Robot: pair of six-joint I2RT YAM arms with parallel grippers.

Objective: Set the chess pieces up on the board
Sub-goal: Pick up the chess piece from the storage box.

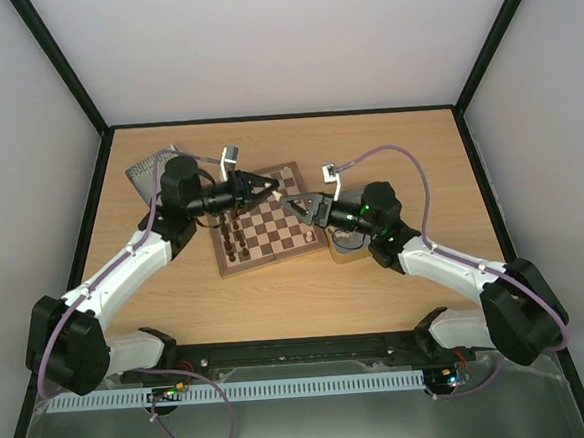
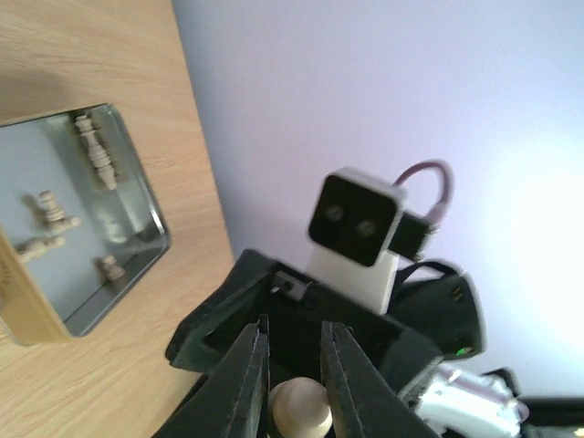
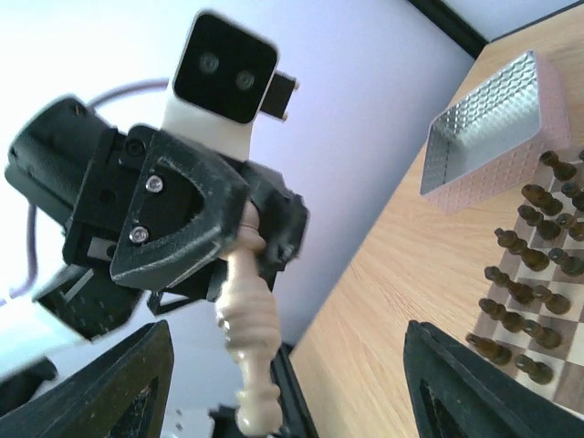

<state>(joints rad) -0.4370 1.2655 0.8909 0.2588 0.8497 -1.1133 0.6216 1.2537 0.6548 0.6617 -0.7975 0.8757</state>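
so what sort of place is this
Most likely a robot test cell, not a home: plain white wall panels in black frame struts enclose a light wooden tabletop. A white-and-black left arm and right arm are bolted at its near edge, with a square brown-and-cream wooden chessboard between them.

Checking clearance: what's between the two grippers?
One cream piece, clamped in the left gripper and facing the open right gripper; clearest in the right wrist view.

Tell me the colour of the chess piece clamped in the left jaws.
Cream; the chess piece shows best in the right wrist view.
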